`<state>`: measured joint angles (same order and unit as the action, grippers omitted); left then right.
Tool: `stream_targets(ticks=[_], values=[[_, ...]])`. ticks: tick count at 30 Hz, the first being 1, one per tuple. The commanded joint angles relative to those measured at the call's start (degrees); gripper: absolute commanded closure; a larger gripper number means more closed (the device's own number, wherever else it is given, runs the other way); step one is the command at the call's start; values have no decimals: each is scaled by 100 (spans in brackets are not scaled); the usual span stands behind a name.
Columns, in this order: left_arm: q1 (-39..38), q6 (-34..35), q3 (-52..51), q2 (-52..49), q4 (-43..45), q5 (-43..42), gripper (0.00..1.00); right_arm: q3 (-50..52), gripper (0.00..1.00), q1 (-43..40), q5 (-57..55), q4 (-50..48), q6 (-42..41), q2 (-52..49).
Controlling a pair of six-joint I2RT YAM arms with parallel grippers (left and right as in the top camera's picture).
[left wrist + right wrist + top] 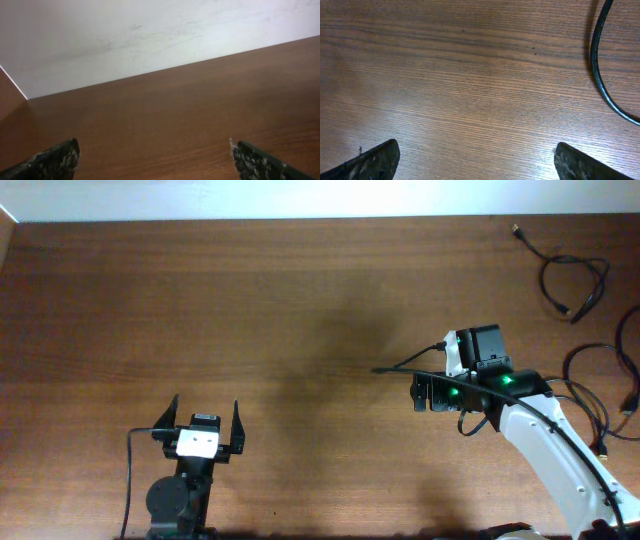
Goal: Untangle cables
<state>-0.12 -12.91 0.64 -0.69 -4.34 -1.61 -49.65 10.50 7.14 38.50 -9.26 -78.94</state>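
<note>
A looped thin black cable (575, 285) with small plug ends lies at the far right back of the wooden table (300, 300). More thin black cables (600, 395) with gold plugs lie tangled at the right edge, partly under my right arm. Another thin black cord (395, 365) runs left from my right wrist; it also curves through the upper right of the right wrist view (598, 65). My right gripper (425, 392) (475, 150) is open and empty over bare wood, beside that cord. My left gripper (205, 418) (155, 155) is open and empty, far from the loose cables at the right.
A white wall (150, 35) borders the table's far edge. A thicker black cable (130, 480) runs along my left arm base at the front edge.
</note>
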Motion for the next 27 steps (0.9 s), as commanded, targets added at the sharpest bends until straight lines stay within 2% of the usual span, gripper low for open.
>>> stream_targets(ticks=[1,27], values=[[28,-50,-15,44,-42,61,1,-7,2,37,33,-20,-44,-20],[31,-48,-15,39,-46,140,1,-7,2,37,33,-20,-44,-20]])
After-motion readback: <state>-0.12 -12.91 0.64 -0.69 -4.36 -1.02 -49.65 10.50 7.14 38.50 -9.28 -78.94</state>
